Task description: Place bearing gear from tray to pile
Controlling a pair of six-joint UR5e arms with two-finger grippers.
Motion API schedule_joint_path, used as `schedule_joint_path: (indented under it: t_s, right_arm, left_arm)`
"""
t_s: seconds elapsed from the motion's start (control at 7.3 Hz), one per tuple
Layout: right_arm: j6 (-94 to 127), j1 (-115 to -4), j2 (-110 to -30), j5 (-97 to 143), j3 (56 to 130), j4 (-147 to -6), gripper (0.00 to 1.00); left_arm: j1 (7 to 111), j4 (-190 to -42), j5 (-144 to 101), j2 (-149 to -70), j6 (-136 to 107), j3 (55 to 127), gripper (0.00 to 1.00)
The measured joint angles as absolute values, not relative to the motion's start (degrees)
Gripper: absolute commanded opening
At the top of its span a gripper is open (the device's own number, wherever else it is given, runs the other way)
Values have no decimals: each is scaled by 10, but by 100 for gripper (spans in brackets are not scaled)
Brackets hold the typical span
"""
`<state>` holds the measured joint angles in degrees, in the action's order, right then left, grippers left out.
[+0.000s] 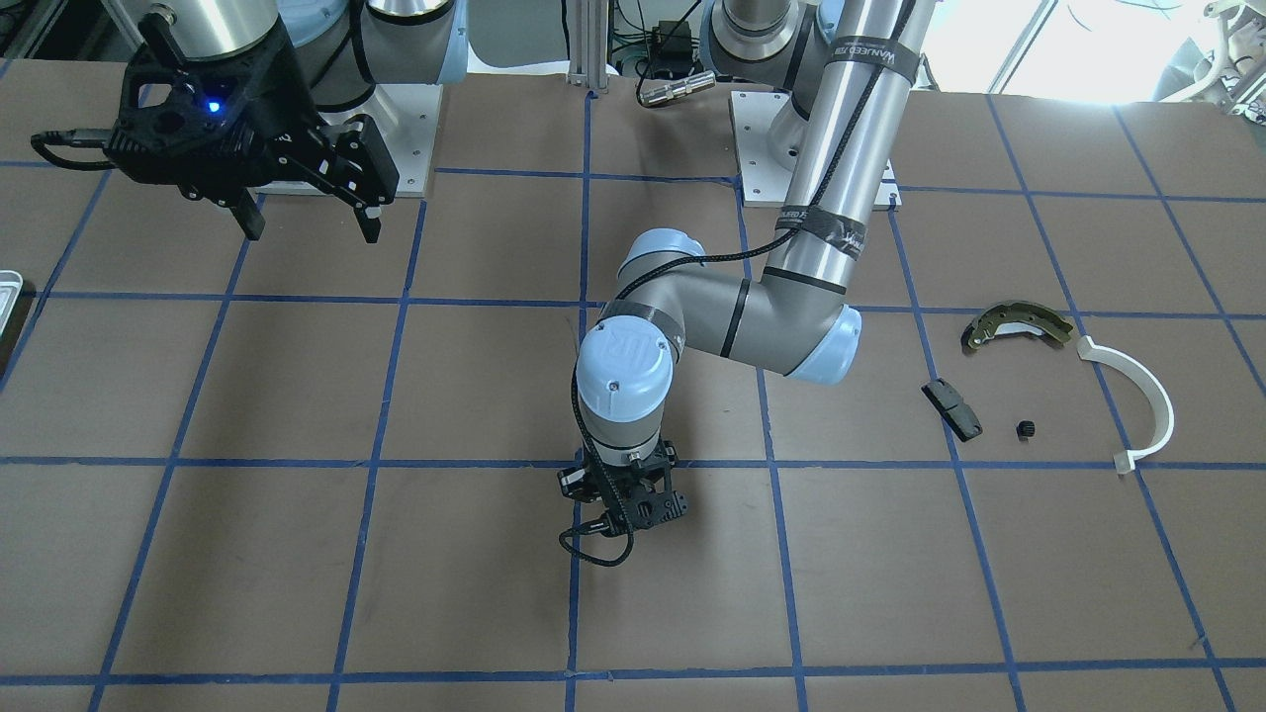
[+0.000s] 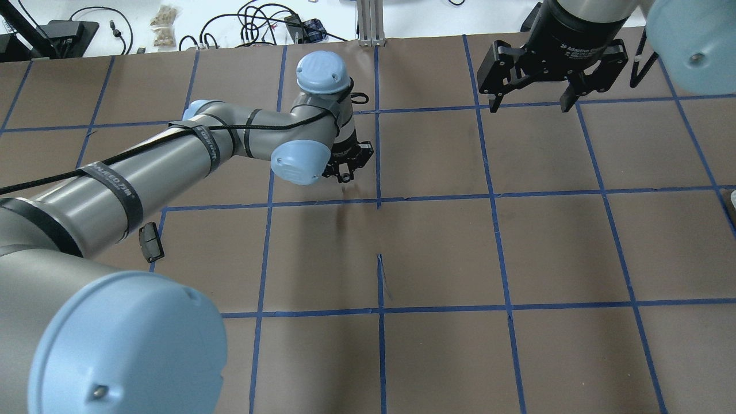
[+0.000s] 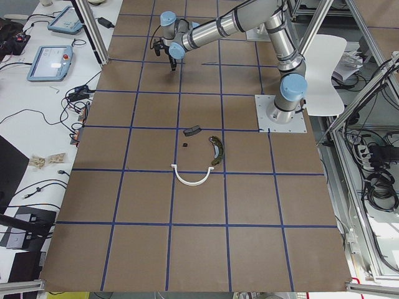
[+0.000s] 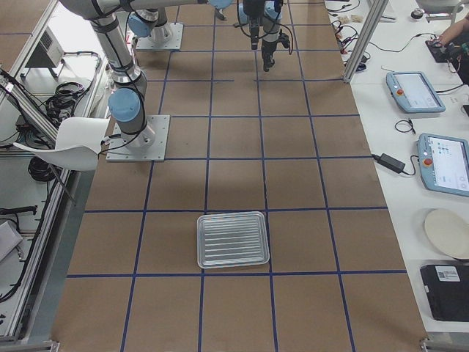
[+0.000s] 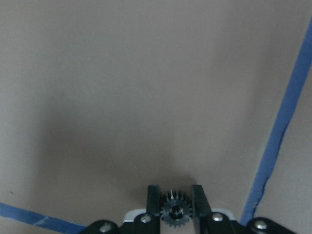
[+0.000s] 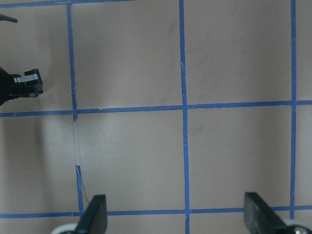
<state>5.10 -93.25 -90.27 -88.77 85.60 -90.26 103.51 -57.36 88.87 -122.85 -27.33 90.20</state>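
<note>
A small black toothed bearing gear [image 5: 175,214] sits pinched between the fingers of my left gripper [image 5: 175,201], which is shut on it and hangs low over bare brown table. That left gripper [image 1: 620,514] is near the table's middle, well apart from the pile. The pile holds an olive-gold brake shoe [image 1: 1019,324], a white half-ring [image 1: 1147,396], a black pad [image 1: 951,408] and a tiny black part [image 1: 1026,428]. The tray [image 4: 233,240] lies far off toward the robot's right and looks empty. My right gripper [image 1: 307,222] hovers open, holding nothing.
Blue tape lines grid the brown table top. Both arm bases [image 1: 816,148] stand on white plates at the robot's side. A sliver of the tray's rim [image 1: 8,292] shows at the front picture's left edge. Tablets and cables lie on the side bench [image 4: 414,92].
</note>
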Motion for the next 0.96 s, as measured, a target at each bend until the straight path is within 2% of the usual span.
schedule_joint_path:
  t_s: [0.55, 0.96]
  right_arm:
    - [52, -933, -903, -888, 853, -902, 100]
    - [53, -932, -903, -887, 853, -902, 100]
  left_arm:
    - [811, -690, 891, -1130, 105, 919, 21]
    - [637, -662, 936, -1118, 336, 959, 21]
